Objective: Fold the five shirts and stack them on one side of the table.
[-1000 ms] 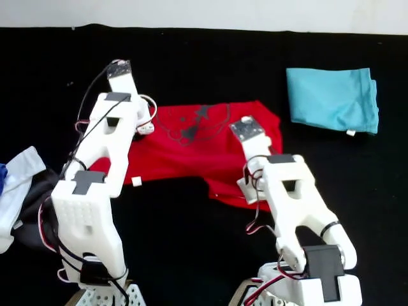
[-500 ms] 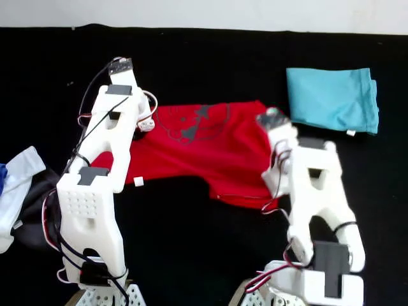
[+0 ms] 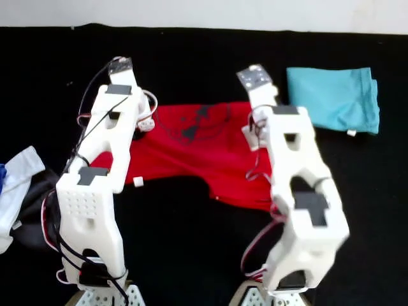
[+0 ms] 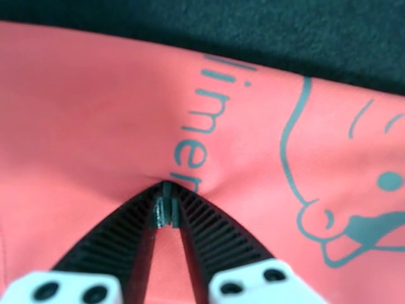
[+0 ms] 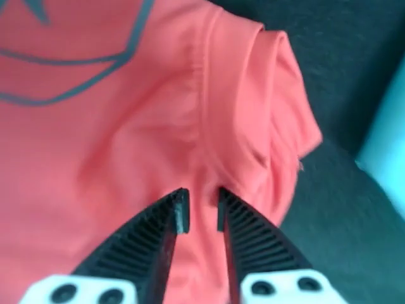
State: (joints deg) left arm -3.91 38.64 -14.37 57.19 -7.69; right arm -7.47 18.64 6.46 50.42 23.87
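Red shirt (image 3: 191,150) stays pinched in left claw (image 4: 166,204); right claw (image 5: 199,210), ajar and empty, has swung to its sleeve (image 5: 285,107)

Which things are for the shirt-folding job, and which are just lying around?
For the job:
- red shirt, pinched by the left claw, with the right claw open over it
- folded teal shirt
- crumpled heap of clothes at the table's left edge

Just there:
- black table cover
- white wall behind

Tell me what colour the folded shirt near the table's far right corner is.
The folded shirt is plain turquoise, clearest in the high view.
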